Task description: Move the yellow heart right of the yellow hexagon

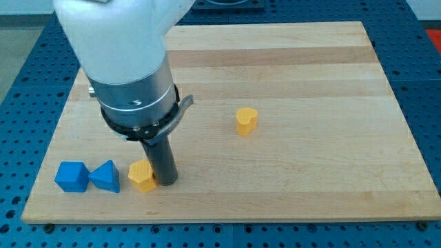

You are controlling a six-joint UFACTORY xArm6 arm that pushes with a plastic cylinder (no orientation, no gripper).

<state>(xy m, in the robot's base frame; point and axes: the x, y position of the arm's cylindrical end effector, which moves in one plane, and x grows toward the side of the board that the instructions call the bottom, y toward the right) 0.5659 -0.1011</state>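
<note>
The yellow heart (246, 120) sits alone near the middle of the wooden board (310, 83). The yellow hexagon (141, 176) lies near the view's bottom left. My tip (165, 181) stands right against the hexagon's right side, far to the left of and below the heart. The rod hangs from the white and grey arm body (127, 62), which hides the board behind it.
A blue cube-like block (72, 176) and a blue triangular block (105, 176) lie in a row just left of the hexagon, near the board's bottom left edge. A blue perforated table surrounds the board.
</note>
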